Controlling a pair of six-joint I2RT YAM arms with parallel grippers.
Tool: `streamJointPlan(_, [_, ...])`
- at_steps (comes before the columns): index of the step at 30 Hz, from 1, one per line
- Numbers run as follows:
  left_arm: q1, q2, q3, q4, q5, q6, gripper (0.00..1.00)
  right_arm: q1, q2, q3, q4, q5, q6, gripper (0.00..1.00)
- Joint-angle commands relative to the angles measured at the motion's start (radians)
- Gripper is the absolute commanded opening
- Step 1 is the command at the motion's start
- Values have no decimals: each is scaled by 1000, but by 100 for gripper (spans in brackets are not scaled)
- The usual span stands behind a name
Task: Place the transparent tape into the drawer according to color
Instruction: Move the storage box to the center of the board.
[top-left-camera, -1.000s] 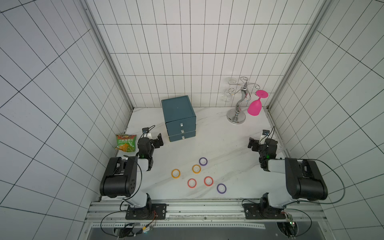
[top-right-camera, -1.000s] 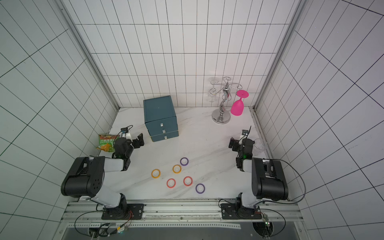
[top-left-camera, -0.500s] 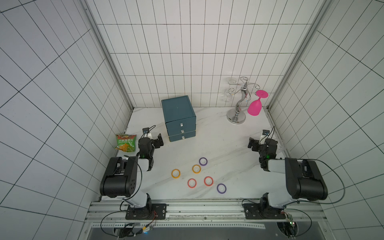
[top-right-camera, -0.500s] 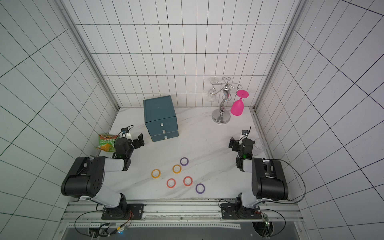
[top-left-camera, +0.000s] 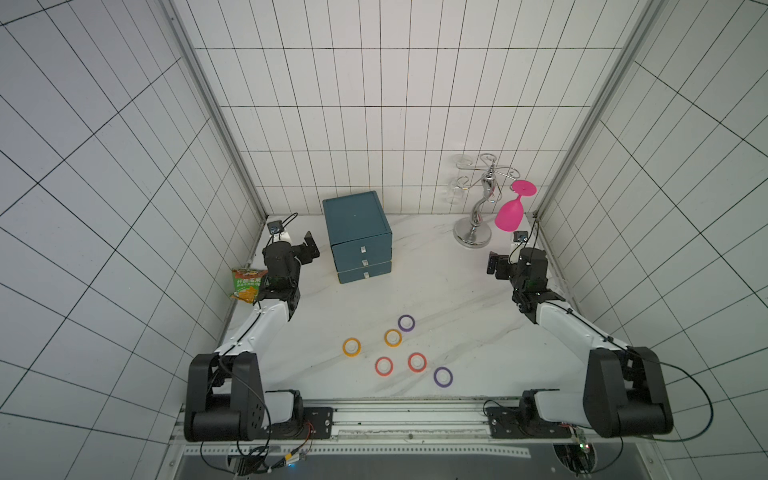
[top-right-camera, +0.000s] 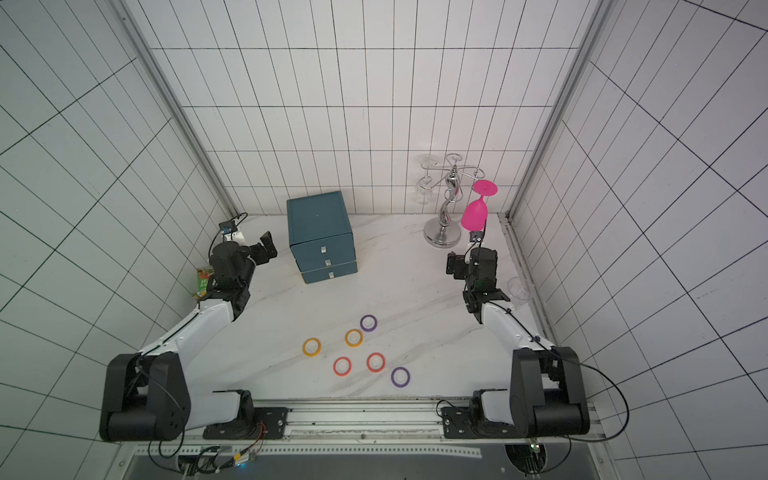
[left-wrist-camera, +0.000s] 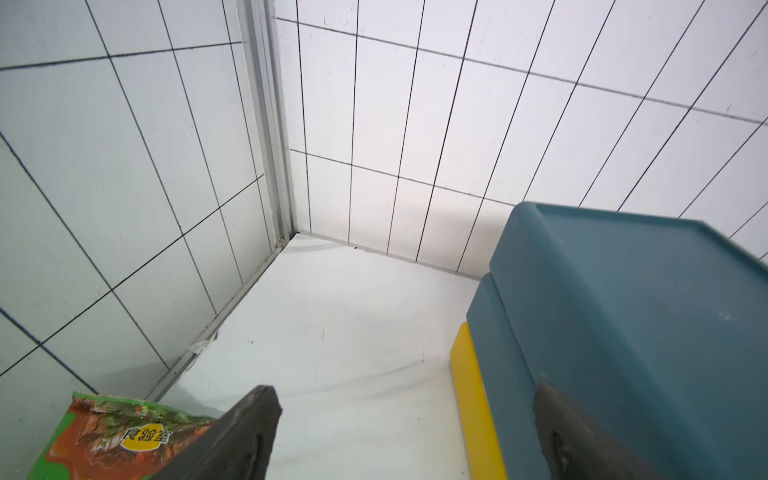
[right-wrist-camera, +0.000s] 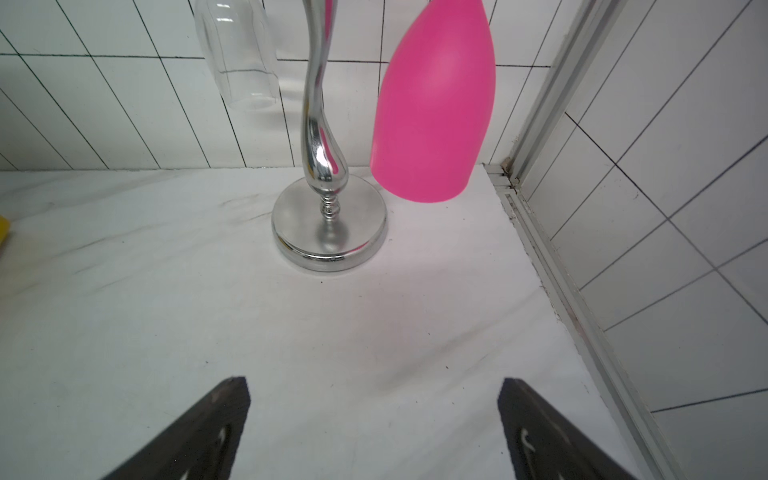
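Note:
Several tape rolls lie flat on the white table near its front, in both top views: two purple (top-left-camera: 406, 323) (top-left-camera: 443, 377), two orange (top-left-camera: 392, 338) (top-left-camera: 351, 346) and two red (top-left-camera: 384, 366) (top-left-camera: 417, 362). The teal drawer (top-left-camera: 359, 232) (top-right-camera: 320, 228) stands at the back with all three drawers closed. My left gripper (top-left-camera: 310, 250) (left-wrist-camera: 405, 392) is open and empty just left of the drawer (left-wrist-camera: 623, 311), whose yellow edge shows beside it. At the right, my right gripper (top-left-camera: 496, 266) (right-wrist-camera: 374, 380) hangs open over bare table, far from the rolls.
A green snack bag (top-left-camera: 247, 284) (left-wrist-camera: 112, 432) lies against the left wall behind my left arm. A chrome glass stand (top-left-camera: 478, 216) (right-wrist-camera: 328, 232) at the back right holds a pink glass (top-left-camera: 509, 214) (right-wrist-camera: 432, 104) and a clear one (right-wrist-camera: 237, 54). A clear cup (top-right-camera: 517, 289) sits by the right wall.

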Motion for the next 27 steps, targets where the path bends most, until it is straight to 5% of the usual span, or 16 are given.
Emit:
streamJointPlan(1, [24,35,127,-183,127,-58,99,10,-10,111,-209,-87,98,99])
streamJointPlan(7, [28,191,386,-317,380,-91,99,20,56,253,-339,-361,126,99])
streamJointPlan(11, [28,307,523,-388,531,-104,98,43,63,285,-327,-395,136,99])
streamJointPlan(27, [-88,476,695,-546,573,-88,94,116,118,360,-373,-424,136,99])
